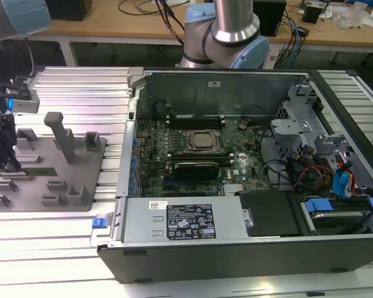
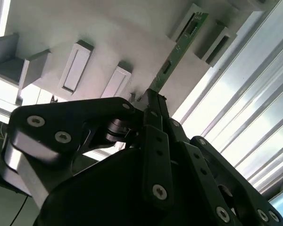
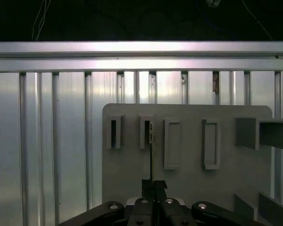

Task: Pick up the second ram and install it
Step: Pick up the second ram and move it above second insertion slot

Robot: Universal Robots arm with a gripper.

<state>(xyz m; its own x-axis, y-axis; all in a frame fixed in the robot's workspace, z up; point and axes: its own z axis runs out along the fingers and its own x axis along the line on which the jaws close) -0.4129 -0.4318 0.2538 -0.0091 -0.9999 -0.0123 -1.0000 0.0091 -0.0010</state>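
Hand (image 1: 9, 166), exterior view: at the exterior view's left, low over grey fixture plate (image 1: 93, 167) on ribbed table (image 1: 81, 93), at one end of second ram (image 1: 37, 172). Second wrist view: fingers (image 2: 153, 113) clamped on the green stick's near end. First wrist view: ram edge-on, far end at a slot block.

Open PC case (image 1: 236, 264) (grey jig (image 1: 94, 172) beside)

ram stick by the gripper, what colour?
Green; the ram stick shows best in the second wrist view.
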